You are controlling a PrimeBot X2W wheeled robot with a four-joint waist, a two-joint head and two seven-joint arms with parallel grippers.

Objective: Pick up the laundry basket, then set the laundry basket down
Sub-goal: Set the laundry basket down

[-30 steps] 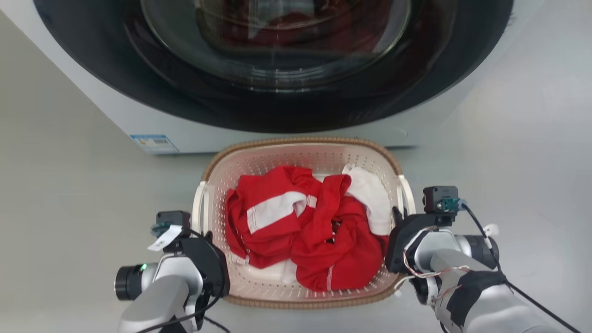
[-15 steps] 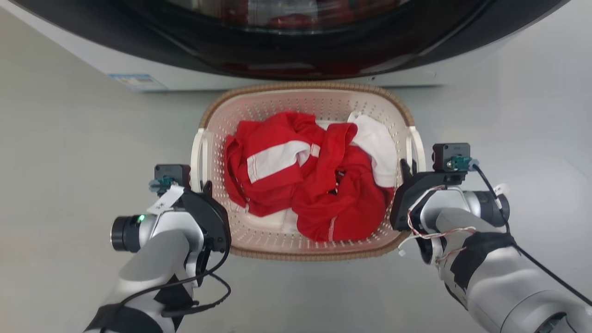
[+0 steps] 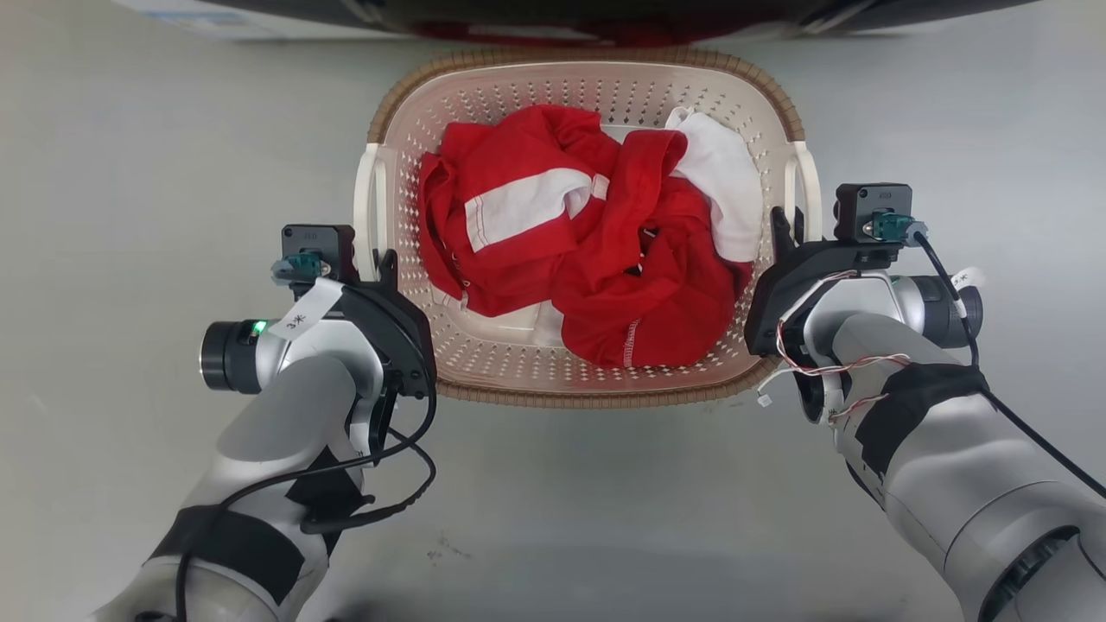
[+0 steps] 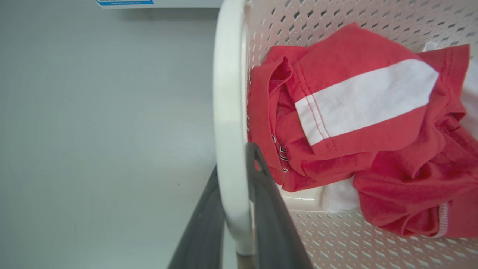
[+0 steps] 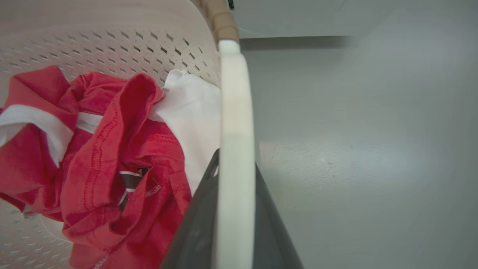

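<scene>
The laundry basket (image 3: 596,399) is cream-white and perforated, with a brown woven-look rim, and sits at the top middle of the head view with red and white clothes (image 3: 605,259) inside. My left gripper (image 3: 380,259) is shut on the basket's white left handle (image 3: 367,199). My right gripper (image 3: 782,226) is shut on the white right handle (image 3: 812,186). In the left wrist view the handle (image 4: 228,93) runs between my left gripper's (image 4: 233,186) two dark fingers. The right wrist view shows the other handle (image 5: 235,112) clamped the same way by my right gripper (image 5: 236,164).
The washing machine (image 3: 605,10) lies along the top edge of the head view, just beyond the basket. Pale grey floor (image 3: 130,173) spreads out on both sides of the basket and in front of it. My two forearms reach in from the lower corners.
The head camera has moved: the washing machine has slid up almost out of the picture. The basket and both grippers sit higher and look larger. Both grips hold as before.
</scene>
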